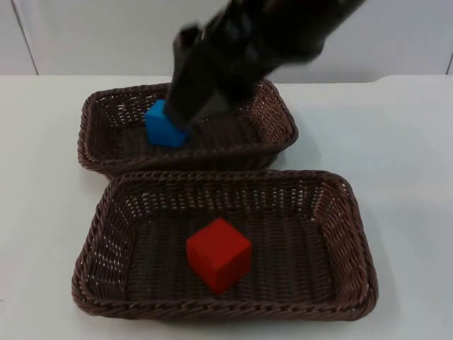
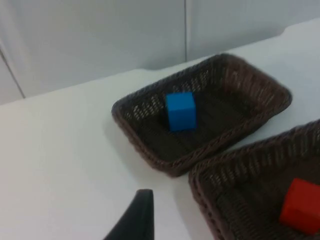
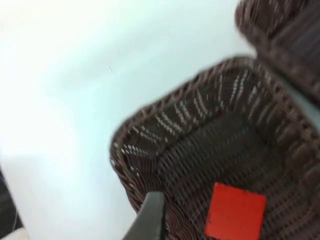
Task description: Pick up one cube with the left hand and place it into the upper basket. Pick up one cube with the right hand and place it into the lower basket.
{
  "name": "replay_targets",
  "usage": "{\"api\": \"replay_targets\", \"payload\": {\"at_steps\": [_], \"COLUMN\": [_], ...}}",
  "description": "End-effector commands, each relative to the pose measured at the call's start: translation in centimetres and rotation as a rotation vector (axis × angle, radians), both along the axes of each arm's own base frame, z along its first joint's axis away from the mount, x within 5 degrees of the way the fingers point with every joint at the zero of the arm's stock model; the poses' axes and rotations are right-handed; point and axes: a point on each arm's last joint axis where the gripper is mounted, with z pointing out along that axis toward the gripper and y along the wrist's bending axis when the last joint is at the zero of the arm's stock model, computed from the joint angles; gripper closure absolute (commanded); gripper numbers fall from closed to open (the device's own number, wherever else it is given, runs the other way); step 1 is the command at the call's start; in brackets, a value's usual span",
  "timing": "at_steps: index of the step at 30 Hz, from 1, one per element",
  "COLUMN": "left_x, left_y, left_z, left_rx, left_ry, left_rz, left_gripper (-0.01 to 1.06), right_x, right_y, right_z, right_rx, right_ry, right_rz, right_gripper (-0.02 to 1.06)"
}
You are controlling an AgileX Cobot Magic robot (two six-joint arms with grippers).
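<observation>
Lower basket (image 1: 90,244), dark brown wicker, sits nearest on the white counter (image 1: 400,142). The red cube (image 1: 219,255) lies on its floor near the middle, turned corner-on, clear of all four walls, nothing gripping it. In the right wrist view the cube is a flat red square on the weave, well away from the rounded corners of the basket.

Upper basket (image 1: 88,134) is just behind, same weave. Its near rim touches or almost touches the lower basket's far rim. The blue cube (image 1: 164,127) rests in its left half, flat on the floor, near the back wall. In the left wrist view the cube stands free, with nothing on it or around it.

The right arm comes in from the upper right and slants down-left across the upper basket, motion-blurred. The right gripper (image 1: 185,106) hangs above that basket's back-left part and overlaps the blue cube's top corner in the top view. Released or clenched: can't tell. It carries nothing visible.

The left arm waits off to the left, with the left gripper (image 2: 138,217) above bare counter, aimed at both baskets. State: can't tell.

The grey partition wall (image 1: 92,35) closes the counter at the back.
</observation>
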Motion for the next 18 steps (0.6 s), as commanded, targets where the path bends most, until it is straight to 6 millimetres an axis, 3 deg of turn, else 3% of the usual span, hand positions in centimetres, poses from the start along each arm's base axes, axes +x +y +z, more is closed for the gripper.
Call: {"api": "replay_targets", "payload": {"at_steps": [1, 9, 13, 18], "left_x": [-0.6, -3.2, -4.5, -6.2], "left_y": [0.0, 0.6, 1.0, 1.5], "left_z": [0.2, 0.8, 0.6, 0.0], "left_rx": [-0.048, -0.101, -0.101, -0.096], "left_ry": [-0.028, -0.128, -0.142, -0.141], "left_rz": [-0.012, -0.023, -0.030, -0.038], "left_gripper": [0.00, 0.00, 0.00, 0.00], "right_x": [-1.3, -4.3, -6.1, -8.4], "right_y": [-0.9, -4.0, -5.3, -7.7], "right_z": [2.8, 8.6, 9.2, 8.2], "right_rx": [0.048, 0.166, 0.224, 0.292], "right_ry": [-0.038, -0.148, -0.203, -0.264], "right_rz": [0.013, 0.021, 0.016, -0.010], "right_gripper": [0.21, 0.21, 0.21, 0.21]}}
